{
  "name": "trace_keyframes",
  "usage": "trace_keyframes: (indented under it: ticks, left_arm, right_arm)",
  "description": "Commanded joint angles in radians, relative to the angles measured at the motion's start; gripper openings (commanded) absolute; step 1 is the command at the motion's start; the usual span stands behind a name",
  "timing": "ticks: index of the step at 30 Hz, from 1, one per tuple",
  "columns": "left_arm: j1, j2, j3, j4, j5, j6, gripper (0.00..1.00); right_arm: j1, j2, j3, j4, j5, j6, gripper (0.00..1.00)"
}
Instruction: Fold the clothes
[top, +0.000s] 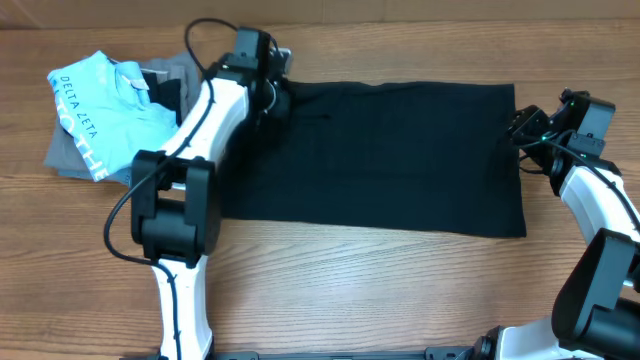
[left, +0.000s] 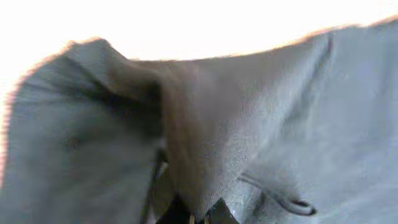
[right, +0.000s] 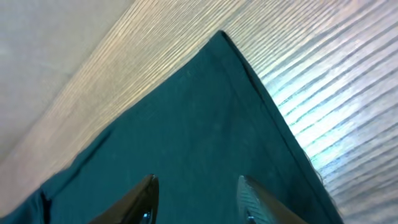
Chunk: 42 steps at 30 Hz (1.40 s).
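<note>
With left claw (top: 272, 98) clamping a bunched corner of garment (top: 380, 150) at its tips and right claw (right: 196, 199) hanging parted just over another corner, starting a fold, probably needing the right pinching before lifting.

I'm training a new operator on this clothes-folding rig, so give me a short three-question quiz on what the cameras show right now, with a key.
1. True or false: the right gripper is clamped shut on the black garment.
2. What lies on the table beside the left arm?
A. a light blue shirt on grey garments
B. a red towel
C. a white bowl
3. Which gripper has cloth bunched up in its grip?

Key: 1 false, its jaws stand apart over the garment's corner; 2 A; 3 the left gripper.
</note>
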Motion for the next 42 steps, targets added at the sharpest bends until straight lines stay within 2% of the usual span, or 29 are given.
trace_keyframes:
  ticks: [1, 6, 10, 18, 21, 24, 32, 42]
  left_arm:
    - [0.042, -0.121, 0.075, -0.006, 0.03, -0.064, 0.04]
    - [0.069, -0.194, 0.084, -0.006, 0.08, -0.082, 0.04]
    - [0.069, -0.215, 0.084, -0.014, 0.08, -0.082, 0.04]
    - [0.067, -0.215, 0.084, -0.078, 0.08, -0.081, 0.06]
    - [0.067, -0.215, 0.084, -0.097, 0.08, -0.082, 0.09]
    - [0.067, -0.215, 0.084, -0.126, 0.08, -0.081, 0.16]
    - [0.062, -0.214, 0.08, -0.175, 0.08, -0.081, 0.27]
    - [0.052, -0.214, 0.078, -0.257, 0.072, -0.08, 0.29]
  right_arm:
    - [-0.001, 0.009, 0.016, 0.027, -0.001, 0.002, 0.44]
    - [-0.001, 0.036, 0.018, 0.102, -0.001, 0.002, 0.44]
    - [-0.001, 0.088, 0.069, 0.118, 0.0, -0.006, 0.49]
    - [0.005, 0.263, 0.341, -0.063, -0.026, -0.035, 0.56]
    - [0.011, 0.327, 0.433, -0.111, -0.031, -0.036, 0.56]
    - [0.013, 0.426, 0.531, -0.139, -0.106, -0.036, 0.55]
    - [0.06, 0.552, 0.556, -0.008, -0.121, -0.052, 0.51]
    - [0.103, 0.636, 0.556, 0.085, -0.025, -0.086, 0.52]
